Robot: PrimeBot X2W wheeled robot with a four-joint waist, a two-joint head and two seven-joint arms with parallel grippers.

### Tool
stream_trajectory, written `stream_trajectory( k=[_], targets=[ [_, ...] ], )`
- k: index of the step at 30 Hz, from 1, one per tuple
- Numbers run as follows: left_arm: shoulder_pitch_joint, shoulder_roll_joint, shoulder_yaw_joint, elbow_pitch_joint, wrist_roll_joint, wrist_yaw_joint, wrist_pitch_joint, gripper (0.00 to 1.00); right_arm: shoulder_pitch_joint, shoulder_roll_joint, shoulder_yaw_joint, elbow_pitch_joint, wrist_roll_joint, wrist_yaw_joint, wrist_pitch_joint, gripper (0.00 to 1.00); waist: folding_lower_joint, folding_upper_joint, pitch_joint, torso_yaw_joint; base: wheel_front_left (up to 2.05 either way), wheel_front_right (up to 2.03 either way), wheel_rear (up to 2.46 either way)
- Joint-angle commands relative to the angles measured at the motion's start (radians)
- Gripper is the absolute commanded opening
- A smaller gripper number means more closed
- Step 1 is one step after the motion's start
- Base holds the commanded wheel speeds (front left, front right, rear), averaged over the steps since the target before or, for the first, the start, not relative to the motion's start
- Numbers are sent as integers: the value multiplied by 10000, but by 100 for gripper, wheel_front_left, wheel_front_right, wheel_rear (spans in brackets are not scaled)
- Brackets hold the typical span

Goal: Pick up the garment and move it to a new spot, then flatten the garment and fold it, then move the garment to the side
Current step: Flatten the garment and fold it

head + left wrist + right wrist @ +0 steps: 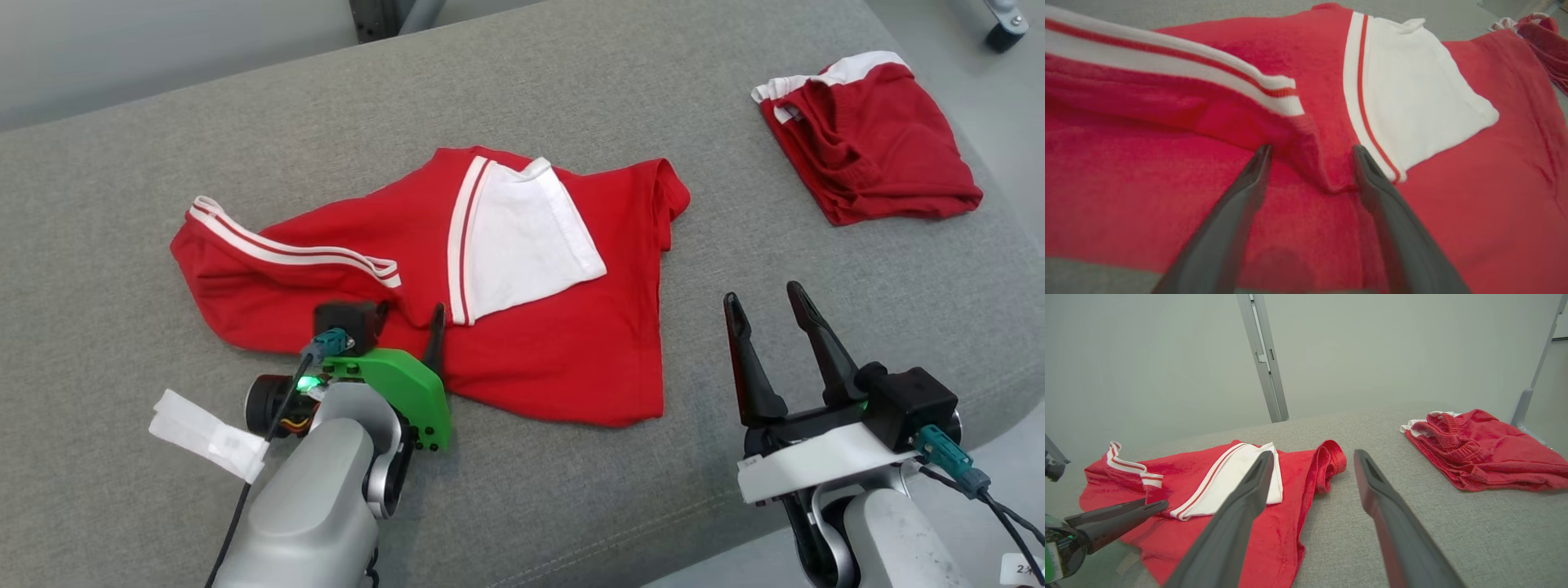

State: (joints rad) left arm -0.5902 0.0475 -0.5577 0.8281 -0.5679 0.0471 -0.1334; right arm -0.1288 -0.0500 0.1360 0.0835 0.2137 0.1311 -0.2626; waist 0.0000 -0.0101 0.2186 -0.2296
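Note:
The garment (563,351) is a red shirt with a white sleeve and white striped trim, lying crumpled in the middle of the grey padded surface (571,90). My left gripper (411,312) is open at the shirt's near edge. In the left wrist view the left gripper (1311,148) has its fingers either side of a raised red fold of the garment (1147,196), below the striped trim. My right gripper (761,292) is open and empty over bare grey surface, right of the shirt. From the right wrist, the right gripper (1312,452) points past the garment (1274,539), and the left gripper (1155,504) shows at lower left.
A second red garment (869,143) with white trim lies folded at the far right, also the second garment (1486,457) in the right wrist view. The surface's rounded edge drops to the floor at lower right. A white tag (208,433) hangs by my left arm. A metal post (1263,355) stands behind.

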Motion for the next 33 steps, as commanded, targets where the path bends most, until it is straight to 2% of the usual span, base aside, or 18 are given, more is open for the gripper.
stream_trajectory(
  k=[1, 2, 3, 5, 6, 7, 16, 21, 24, 28, 33],
  targets=[
    [-188, 58, -2, 96, -77, 115, -46, 100, -112, -12, -7, -8, 59, -8, -36, 100, 0, 101, 159, -199, 0, 0, 0],
    [-281, 58, -34, 251, -154, 281, -89, 96, -130, -12, -9, -17, 63, -8, -36, 100, 0, 101, 172, -223, 0, 0, 0],
    [-371, 54, -63, 363, -238, 407, -141, 85, -143, -10, -13, -27, 74, -8, -36, 100, 0, 101, 189, -244, 0, 0, 0],
    [-510, 55, -111, 558, -395, 567, -290, 40, -155, -12, -25, -49, 99, -8, -36, 100, 0, 101, 223, -271, 0, 0, 0],
    [-578, 53, -151, 621, -431, 581, -382, 11, -156, -12, -31, -60, 110, -8, -36, 100, 0, 101, 240, -276, 0, 0, 0],
    [-651, 53, -178, 677, -511, 588, -484, 0, -150, -12, -45, -68, 114, -8, -36, 100, 0, 101, 253, -274, 0, 0, 0],
    [-1717, 50, -501, 606, -632, 531, -1227, 0, -231, -12, -27, -19, 193, -8, -36, 100, 0, 101, 269, -298, 0, 0, 0],
    [-2670, 50, -646, 88, -736, 590, -1311, 0, -256, -13, 13, 19, 209, -8, -36, 100, 0, 101, 292, -447, 0, 0, 0],
    [-3078, 55, -414, -570, -803, 666, -1317, 0, -225, -12, -45, 26, 205, -8, -36, 100, 0, 101, 299, -480, 0, 0, 0],
    [-2762, 58, 43, -1604, -697, 607, -1314, 0, -59, -13, -315, -18, 126, -8, -36, 100, 0, 101, 258, -255, 0, 0, 0],
    [-1641, 154, 671, -2496, -689, 393, -1315, 0, 72, -15, -567, -49, -10, -8, -36, 100, 0, 101, 93, 376, 0, 0, 0]
  ],
)
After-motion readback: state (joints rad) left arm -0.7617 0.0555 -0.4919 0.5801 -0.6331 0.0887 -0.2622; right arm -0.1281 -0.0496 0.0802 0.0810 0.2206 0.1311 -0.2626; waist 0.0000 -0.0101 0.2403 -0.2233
